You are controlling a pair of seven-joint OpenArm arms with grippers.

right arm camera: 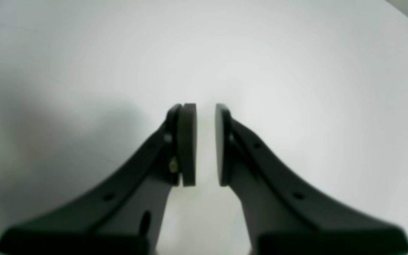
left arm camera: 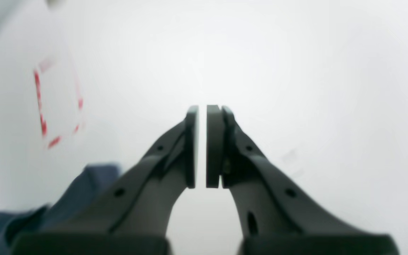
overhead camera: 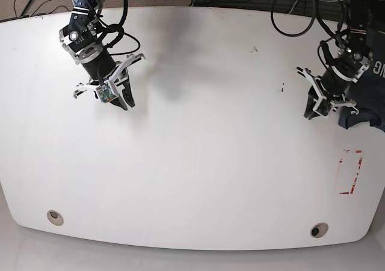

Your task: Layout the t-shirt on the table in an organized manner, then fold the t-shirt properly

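Observation:
The t-shirt (overhead camera: 364,115) is a bunched dark navy heap at the table's (overhead camera: 210,162) right edge; in the left wrist view a fold of the t-shirt (left arm camera: 73,194) shows at lower left, behind the fingers. My left gripper (overhead camera: 310,113) hovers just left of the heap, shut and empty, its pads nearly touching (left arm camera: 202,108). My right gripper (overhead camera: 124,103) hangs over bare white table at the far left, away from the cloth. In the right wrist view the right gripper (right arm camera: 205,106) has its pads a small gap apart with nothing between them.
A red-outlined rectangle mark (overhead camera: 352,173) lies on the table near the right edge, below the shirt, and shows as the red mark (left arm camera: 57,102) in the left wrist view. Two grommet holes (overhead camera: 55,217) (overhead camera: 319,229) sit near the front edge. Cables hang behind the table.

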